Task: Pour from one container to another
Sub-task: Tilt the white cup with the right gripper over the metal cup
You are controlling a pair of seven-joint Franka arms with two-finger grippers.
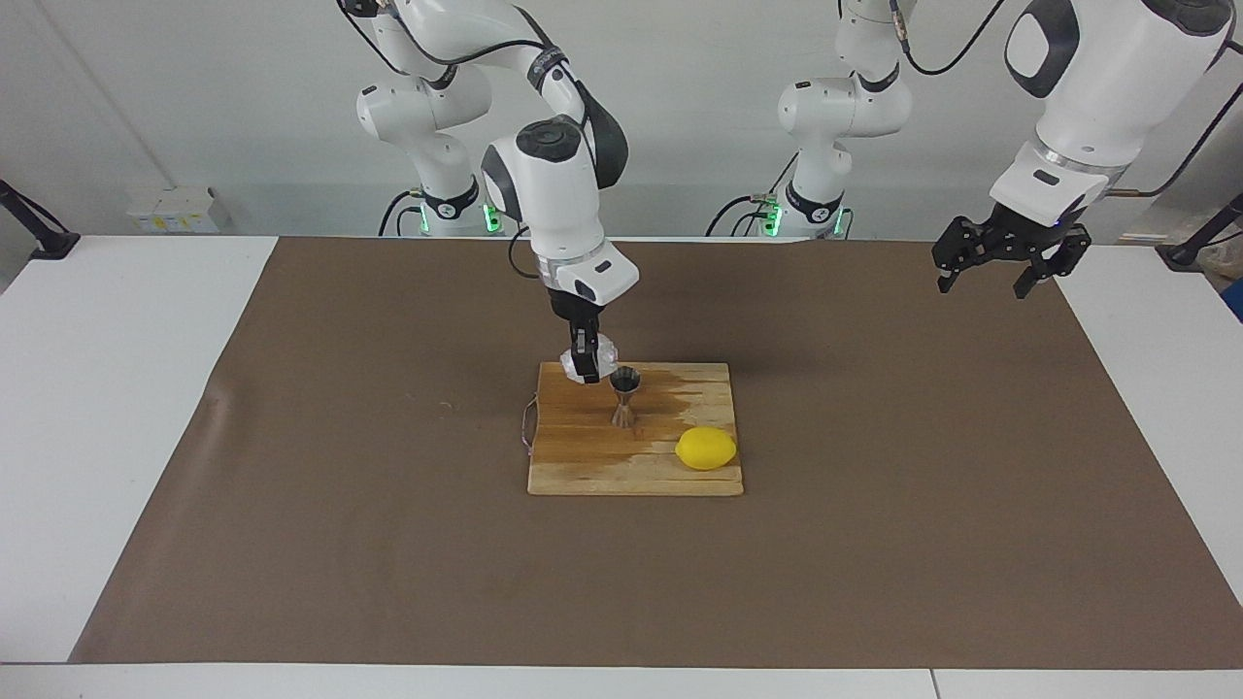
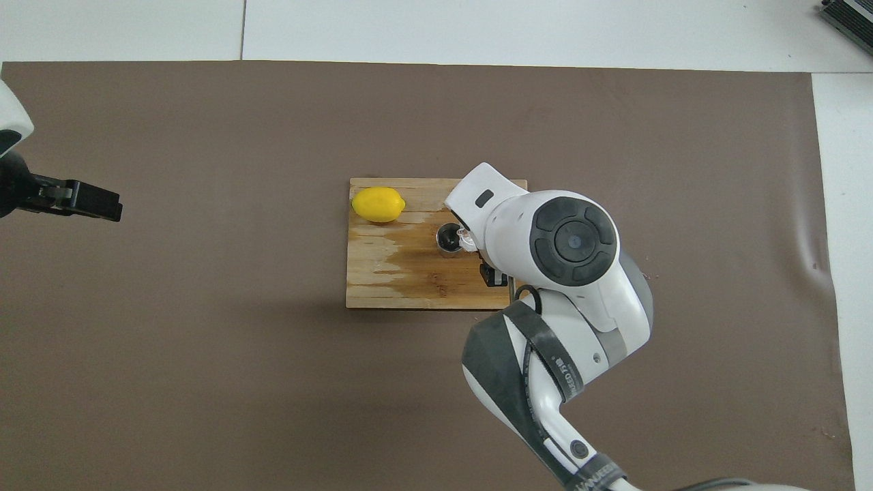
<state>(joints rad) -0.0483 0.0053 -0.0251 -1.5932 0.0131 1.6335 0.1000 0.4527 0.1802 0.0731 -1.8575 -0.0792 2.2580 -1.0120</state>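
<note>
The small clear cup is held in my right gripper, just above the wooden cutting board near its middle. The steel hourglass jigger stands upright on the board right beside the cup. The cup's edge is close to the jigger's rim. In the overhead view my right arm hides most of the cup; the jigger shows next to it. I cannot tell how far the cup is tilted. My left gripper waits, open and empty, high over the left arm's end of the table.
A yellow lemon lies on the board, farther from the robots than the jigger, toward the left arm's end. The board has a dark wet patch around the jigger. A brown mat covers the table.
</note>
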